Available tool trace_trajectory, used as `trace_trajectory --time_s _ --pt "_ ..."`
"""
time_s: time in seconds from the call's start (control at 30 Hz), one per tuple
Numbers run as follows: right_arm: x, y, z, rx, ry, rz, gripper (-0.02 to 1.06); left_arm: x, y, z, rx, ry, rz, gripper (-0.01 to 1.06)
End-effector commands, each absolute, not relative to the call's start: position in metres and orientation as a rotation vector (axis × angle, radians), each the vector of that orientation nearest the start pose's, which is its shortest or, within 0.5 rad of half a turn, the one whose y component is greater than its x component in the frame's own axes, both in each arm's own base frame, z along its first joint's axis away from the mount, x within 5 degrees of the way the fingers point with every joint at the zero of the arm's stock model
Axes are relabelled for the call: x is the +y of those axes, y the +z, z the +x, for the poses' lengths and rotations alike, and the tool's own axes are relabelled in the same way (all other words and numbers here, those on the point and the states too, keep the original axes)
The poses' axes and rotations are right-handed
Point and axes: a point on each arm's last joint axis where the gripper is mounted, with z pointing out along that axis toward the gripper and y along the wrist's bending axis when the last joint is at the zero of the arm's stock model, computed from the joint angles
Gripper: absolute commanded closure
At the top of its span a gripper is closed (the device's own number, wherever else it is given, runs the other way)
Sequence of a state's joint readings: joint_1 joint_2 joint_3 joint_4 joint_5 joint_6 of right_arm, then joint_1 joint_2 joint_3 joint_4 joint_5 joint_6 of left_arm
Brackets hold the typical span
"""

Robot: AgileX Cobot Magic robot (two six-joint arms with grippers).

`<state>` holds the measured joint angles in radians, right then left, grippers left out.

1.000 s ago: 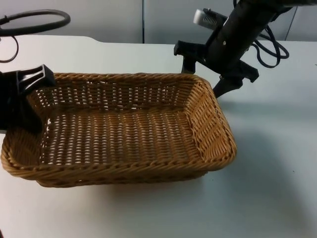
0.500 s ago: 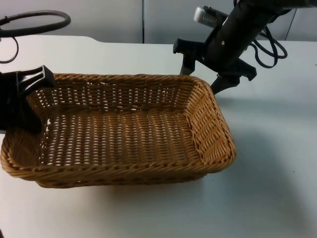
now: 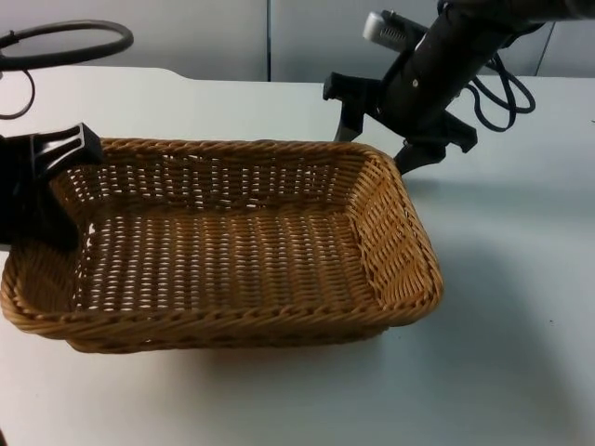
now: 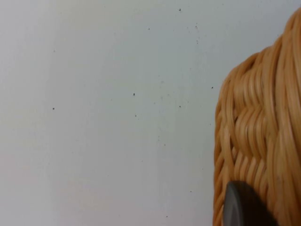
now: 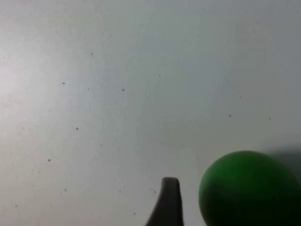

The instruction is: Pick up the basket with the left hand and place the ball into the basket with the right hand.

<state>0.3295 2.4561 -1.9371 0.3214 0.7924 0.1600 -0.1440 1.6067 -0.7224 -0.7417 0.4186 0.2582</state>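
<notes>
A long woven wicker basket (image 3: 223, 316) takes up the left and middle of the top view. My left gripper (image 3: 42, 190) is shut on the rim at its left end. In the left wrist view the basket's weave (image 4: 263, 136) runs beside a black fingertip (image 4: 244, 207). My right gripper (image 3: 376, 139) hangs open just behind the basket's far right corner, its fingers spread wide. The green ball (image 5: 249, 190) lies on the white table in the right wrist view, close beside a black fingertip (image 5: 168, 200). The ball is between the right fingers.
A black cable loop (image 3: 60, 42) lies at the far left of the table, near the grey partition wall (image 3: 279, 37). White table top (image 3: 521, 307) stretches to the right of and in front of the basket.
My right gripper has shifted slightly left and toward the back of the table. The basket and my left gripper have not moved.
</notes>
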Motion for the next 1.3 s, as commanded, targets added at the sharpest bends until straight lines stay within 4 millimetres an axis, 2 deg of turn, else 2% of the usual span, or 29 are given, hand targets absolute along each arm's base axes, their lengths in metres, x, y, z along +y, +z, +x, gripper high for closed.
trace_trajectory --time_s 0.0,0.23,0.3,0.33,0.37,0.43,0.47,0.5,0.53,0.63,0.7,0.73,0.77,0.8,0.87,0.9,0.97,1.03,1.07,1.13,1.23,1.27 --pt "0.19 0.1 0.478 2.832 0.492 0.008 0.34 -0.065 0.165 0.271 2.702 -0.567 -0.333 1.05" --pt "0.196 0.094 0.476 2.833 0.487 -0.016 0.36 -0.065 0.165 0.27 2.708 -0.567 -0.326 1.05" --pt "0.196 0.095 0.476 2.829 0.487 -0.015 0.48 -0.065 0.165 0.27 2.709 -0.568 -0.326 1.05" --pt "0.196 0.095 0.476 2.829 0.487 -0.015 0.61 -0.065 0.165 0.27 2.71 -0.568 -0.325 1.05" --pt "0.196 0.095 0.476 2.829 0.487 -0.015 0.61 -0.065 0.165 0.27 2.71 -0.568 -0.325 1.05" --pt "0.198 0.098 0.477 2.807 0.499 -0.083 0.98 -0.065 0.165 0.27 2.712 -0.57 -0.325 1.05" --pt "0.198 0.105 0.479 2.783 0.514 -0.099 1.04 -0.065 0.165 0.27 2.712 -0.57 -0.325 1.05" --pt "0.199 0.116 0.483 2.751 0.523 -0.111 1.05 -0.065 0.165 0.27 2.712 -0.57 -0.325 1.05" --pt "0.199 0.116 0.483 2.751 0.523 -0.111 1.05 -0.065 0.165 0.27 2.712 -0.57 -0.325 1.05" --pt "0.199 0.187 0.501 2.56 0.478 -0.199 1.05 -0.065 0.165 0.27 2.712 -0.57 -0.325 1.05" --pt "0.198 0.237 0.505 2.434 0.426 -0.336 1.05 -0.065 0.165 0.27 2.712 -0.57 -0.325 1.05" --pt "0.198 0.237 0.505 2.434 0.426 -0.336 1.05 -0.065 0.165 0.27 2.712 -0.57 -0.325 1.05" --pt "0.201 0.262 0.503 2.375 0.423 -0.416 1.05 -0.065 0.165 0.27 2.712 -0.57 -0.325 1.05" --pt "0.203 0.285 0.499 2.344 0.439 -0.487 1.05 -0.065 0.165 0.27 2.712 -0.57 -0.325 1.05" --pt "0.211 0.317 0.484 2.327 0.662 -0.511 1.05 -0.065 0.165 0.271 2.703 -0.563 -0.327 1.05" --pt "0.211 0.317 0.484 2.327 0.662 -0.511 1.05 -0.065 0.165 0.271 2.703 -0.563 -0.327 1.05" --pt "0.221 0.342 0.465 2.286 0.981 -0.591 1.05 -0.064 0.165 0.272 2.685 -0.559 -0.345 1.05" --pt "0.234 0.355 0.454 2.226 1.117 -0.615 1.05 -0.064 0.166 0.274 2.666 -0.567 -0.376 1.05" --pt "0.244 0.357 0.448 2.227 1.131 -0.629 1.05 -0.064 0.167 0.274 2.66 -0.573 -0.387 1.05" --pt "0.25 0.358 0.444 2.231 1.114 -0.645 1.05 -0.065 0.167 0.275 2.656 -0.585 -0.405 1.05" --pt "0.278 0.348 0.43 2.271 0.905 -0.759 1.05 -0.063 0.168 0.277 2.624 -0.566 -0.422 1.05" --pt "0.278 0.348 0.43 2.271 0.905 -0.759 1.05 -0.063 0.168 0.277 2.624 -0.566 -0.422 1.05"
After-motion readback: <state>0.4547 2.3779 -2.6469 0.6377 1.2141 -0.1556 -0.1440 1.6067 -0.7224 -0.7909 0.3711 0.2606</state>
